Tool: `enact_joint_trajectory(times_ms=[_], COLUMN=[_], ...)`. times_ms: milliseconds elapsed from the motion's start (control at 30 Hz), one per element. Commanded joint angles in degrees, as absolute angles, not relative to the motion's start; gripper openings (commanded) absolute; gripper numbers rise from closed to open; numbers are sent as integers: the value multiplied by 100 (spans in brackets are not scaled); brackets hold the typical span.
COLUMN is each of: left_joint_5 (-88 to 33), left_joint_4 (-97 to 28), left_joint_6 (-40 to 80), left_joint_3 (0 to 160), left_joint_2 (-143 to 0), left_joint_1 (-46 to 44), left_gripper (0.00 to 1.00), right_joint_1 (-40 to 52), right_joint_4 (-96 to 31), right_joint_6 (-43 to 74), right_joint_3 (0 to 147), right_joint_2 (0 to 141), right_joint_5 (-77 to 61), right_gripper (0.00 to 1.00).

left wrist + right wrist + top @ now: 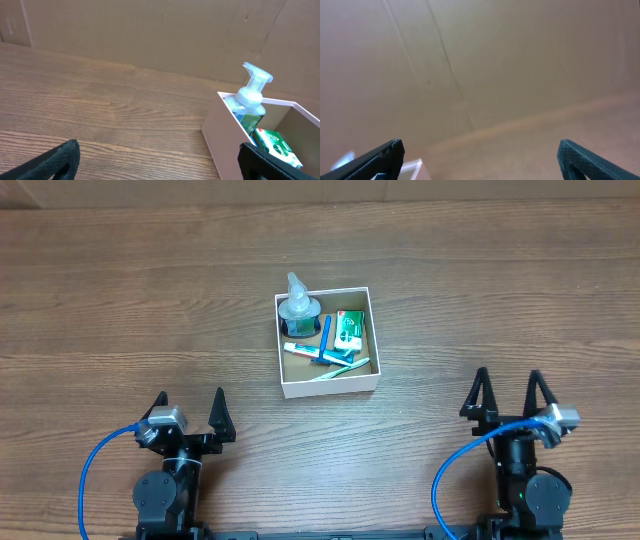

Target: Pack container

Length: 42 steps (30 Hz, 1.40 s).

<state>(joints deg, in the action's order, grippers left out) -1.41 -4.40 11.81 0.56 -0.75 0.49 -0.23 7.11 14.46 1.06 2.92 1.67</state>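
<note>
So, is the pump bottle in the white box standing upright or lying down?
Upright. In the left wrist view the pump bottle stands in a corner of the container, with its nozzle above the rim.

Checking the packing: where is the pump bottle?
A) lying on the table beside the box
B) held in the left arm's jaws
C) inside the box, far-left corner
C: the pump bottle sits inside the container, in its far-left corner.

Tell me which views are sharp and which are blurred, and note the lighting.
Overhead: sharp, evenly lit, no glare on the container. Left wrist: pump bottle in focus, soft even light. Right wrist: hazy and out of focus, washed-out cardboard backdrop.
</note>
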Motion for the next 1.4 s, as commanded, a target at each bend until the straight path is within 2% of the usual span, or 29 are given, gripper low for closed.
enact_joint_trajectory(times_ms=[0,100,1367], left_joint_5=[-104,-104,-106], left_joint_4=[-443,-443,-443], left_joint_6=[1179,1179,1179], left_joint_3=[27,27,27], left_joint_2=[-25,-25,-25], left_joint_1=[84,84,84], left_gripper=[100,100,100], right_joint_1=[14,16,-104], right_joint_4=[239,-471,-482], right_joint_6=[1457,1466,1463], right_joint_3=[45,45,45], right_joint_2=[224,224,226], right_joint_5=[139,80,115], right_gripper=[100,100,100])
